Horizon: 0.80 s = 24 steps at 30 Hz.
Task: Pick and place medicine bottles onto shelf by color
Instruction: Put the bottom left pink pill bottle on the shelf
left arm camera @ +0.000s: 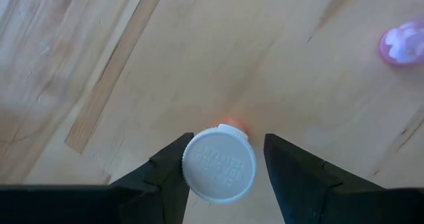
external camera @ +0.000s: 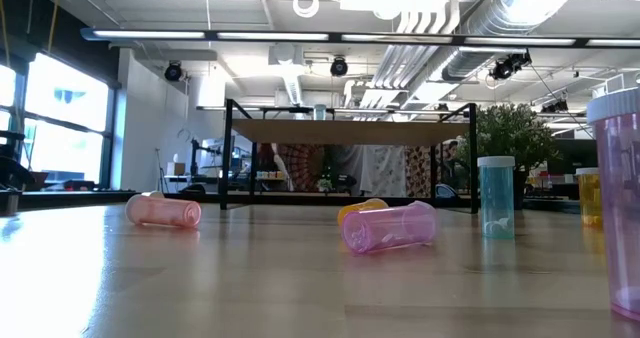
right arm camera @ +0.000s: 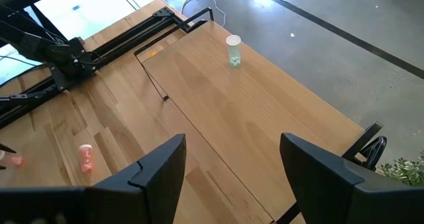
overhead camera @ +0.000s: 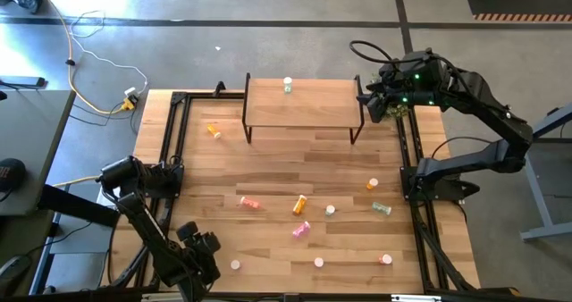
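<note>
The left gripper [left arm camera: 225,168] is low over the near left part of the table [overhead camera: 268,163], and its two fingers [left arm camera: 162,177] stand close on both sides of an upright bottle with a white cap [left arm camera: 218,166]. One finger touches the cap; on the other side a thin gap shows, so a firm hold cannot be confirmed. A pink bottle [left arm camera: 401,44] lies near it. More bottles lie scattered across the near half of the table, among them an orange one [overhead camera: 300,204] and a pink one [overhead camera: 301,230], with bare wood between them. The shelf [overhead camera: 302,101] stands at the far edge and carries only one green bottle [overhead camera: 288,86], so most of its board is free. The right gripper [right arm camera: 232,164] hangs above the right end of the shelf with its fingers wide apart, holding nothing.
</note>
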Each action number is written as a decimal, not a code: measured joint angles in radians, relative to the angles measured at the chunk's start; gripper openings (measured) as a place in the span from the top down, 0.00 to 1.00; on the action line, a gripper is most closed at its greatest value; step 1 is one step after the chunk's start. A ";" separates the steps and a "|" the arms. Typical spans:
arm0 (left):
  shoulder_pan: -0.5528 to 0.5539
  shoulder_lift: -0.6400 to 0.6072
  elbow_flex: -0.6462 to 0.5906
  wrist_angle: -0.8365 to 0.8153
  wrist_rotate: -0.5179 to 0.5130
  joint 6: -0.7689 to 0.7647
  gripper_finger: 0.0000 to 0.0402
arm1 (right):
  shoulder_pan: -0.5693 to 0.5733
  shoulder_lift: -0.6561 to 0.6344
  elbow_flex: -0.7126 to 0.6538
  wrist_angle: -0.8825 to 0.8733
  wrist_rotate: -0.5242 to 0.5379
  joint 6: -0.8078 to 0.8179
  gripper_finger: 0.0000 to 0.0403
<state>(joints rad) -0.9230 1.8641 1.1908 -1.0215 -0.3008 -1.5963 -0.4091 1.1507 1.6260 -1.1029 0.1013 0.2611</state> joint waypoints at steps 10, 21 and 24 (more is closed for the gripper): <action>0.000 0.000 0.000 0.014 0.001 -0.002 0.60 | 0.000 0.000 0.000 0.000 0.000 -0.015 0.41; 0.000 0.000 0.000 0.016 0.001 -0.024 0.76 | 0.000 0.000 0.000 0.000 0.000 -0.016 0.41; 0.000 0.000 0.000 0.017 0.001 -0.025 0.77 | 0.000 0.000 0.000 -0.001 0.000 -0.019 0.41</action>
<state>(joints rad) -0.9230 1.8641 1.1908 -1.0047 -0.2996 -1.6210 -0.4091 1.1507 1.6260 -1.1034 0.1017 0.2424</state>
